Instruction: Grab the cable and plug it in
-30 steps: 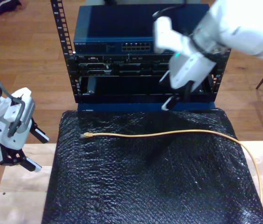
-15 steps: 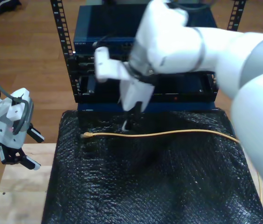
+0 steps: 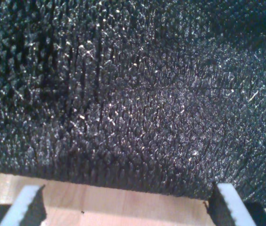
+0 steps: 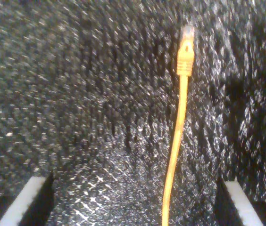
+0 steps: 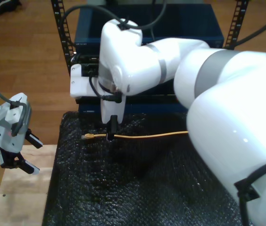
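The cable (image 4: 176,141) lies slack across the black mat (image 5: 142,183), plug toward the exterior view's left. Your second hand (image 4: 133,197), spread, straddles it; your first hand (image 3: 123,207) waits spread. Light, limp, probably slippery: grip just behind the plug (image 4: 186,52).

Lab, server rack (image 5: 76,61), robot arms
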